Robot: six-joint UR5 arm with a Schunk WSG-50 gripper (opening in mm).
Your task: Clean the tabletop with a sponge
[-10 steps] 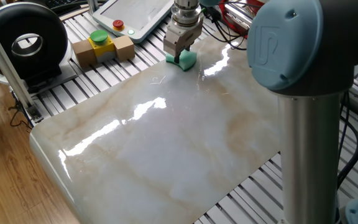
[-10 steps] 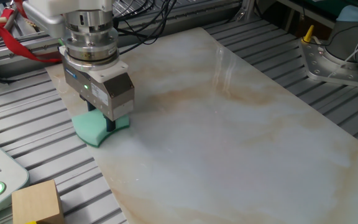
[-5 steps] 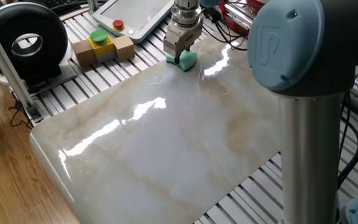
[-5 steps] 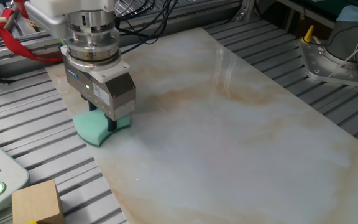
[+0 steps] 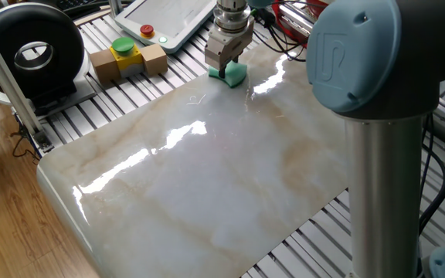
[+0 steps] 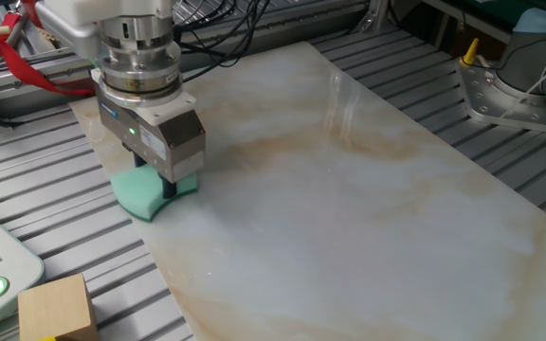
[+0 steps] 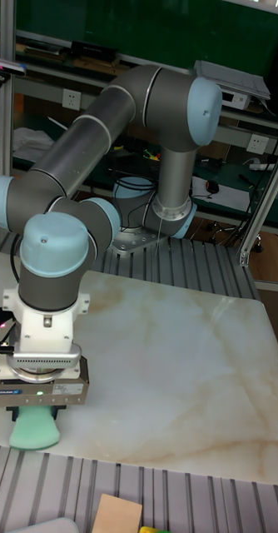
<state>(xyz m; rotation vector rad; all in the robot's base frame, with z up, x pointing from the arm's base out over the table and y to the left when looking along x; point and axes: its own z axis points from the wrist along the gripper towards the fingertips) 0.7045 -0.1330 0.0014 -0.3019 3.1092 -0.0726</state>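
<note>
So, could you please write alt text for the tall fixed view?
A grey and blue robot arm presses its gripper down on a green sponge at the near left corner of a marble tabletop. A wooden block sits on the slatted frame in front.

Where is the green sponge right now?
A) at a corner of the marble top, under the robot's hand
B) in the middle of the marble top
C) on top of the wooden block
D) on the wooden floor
A: the sponge sits under the gripper at the tabletop corner.
</note>
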